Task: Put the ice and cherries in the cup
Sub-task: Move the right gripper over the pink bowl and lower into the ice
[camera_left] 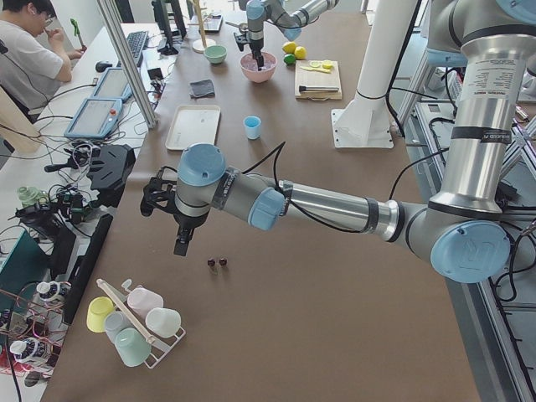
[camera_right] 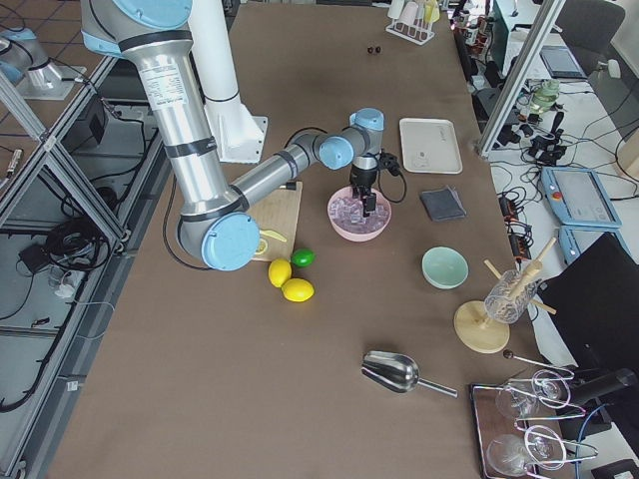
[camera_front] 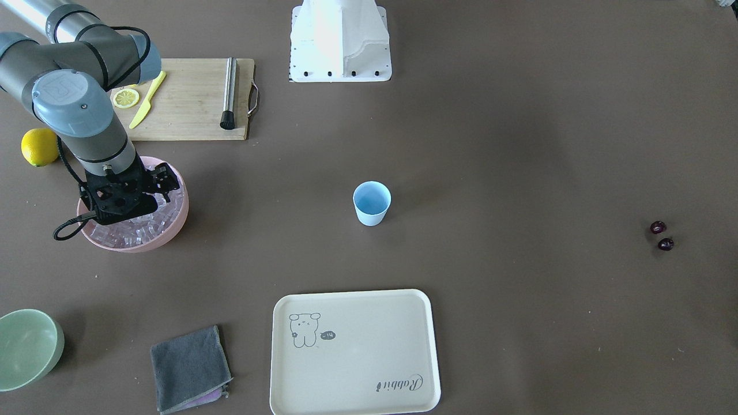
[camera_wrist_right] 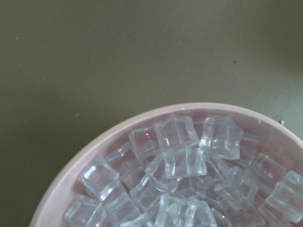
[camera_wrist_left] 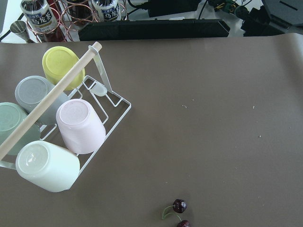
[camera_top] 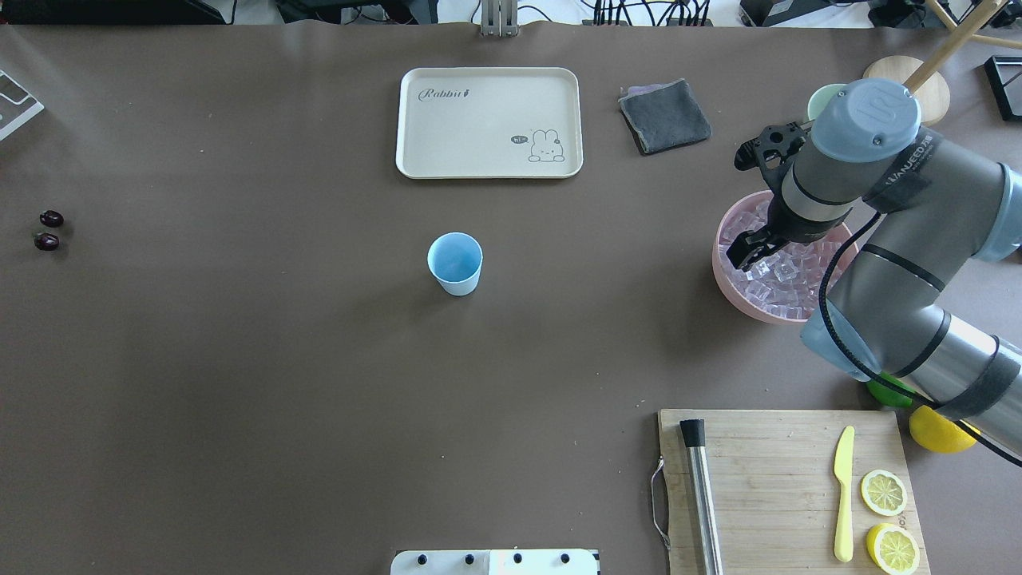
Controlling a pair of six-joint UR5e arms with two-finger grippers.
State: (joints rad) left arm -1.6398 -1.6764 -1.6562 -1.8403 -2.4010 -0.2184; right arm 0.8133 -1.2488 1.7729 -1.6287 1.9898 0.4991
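Observation:
The pale blue cup [camera_top: 455, 263] stands upright and empty mid-table, also seen at cup [camera_front: 372, 203]. Clear ice cubes [camera_wrist_right: 184, 163] fill the pink bowl [camera_top: 722, 267]. My right gripper [camera_top: 744, 254] reaches down into that bowl among the ice [camera_top: 786, 271]; the fingers are wide open. Two dark cherries [camera_top: 51, 218] [camera_top: 46, 241] lie side by side at the table's far left end. They show at the bottom edge of the left wrist view as cherries [camera_wrist_left: 179, 206]. My left gripper [camera_left: 182, 245] hangs just above and beside them, and I cannot tell its state.
A cream tray [camera_front: 354, 351], a grey cloth [camera_front: 190, 369] and a pale green bowl [camera_front: 26, 349] lie on the side across from the robot. A cutting board [camera_front: 184, 106] holds a yellow knife, a lemon slice and a metal rod. A rack of cups [camera_wrist_left: 71, 127] stands near the cherries.

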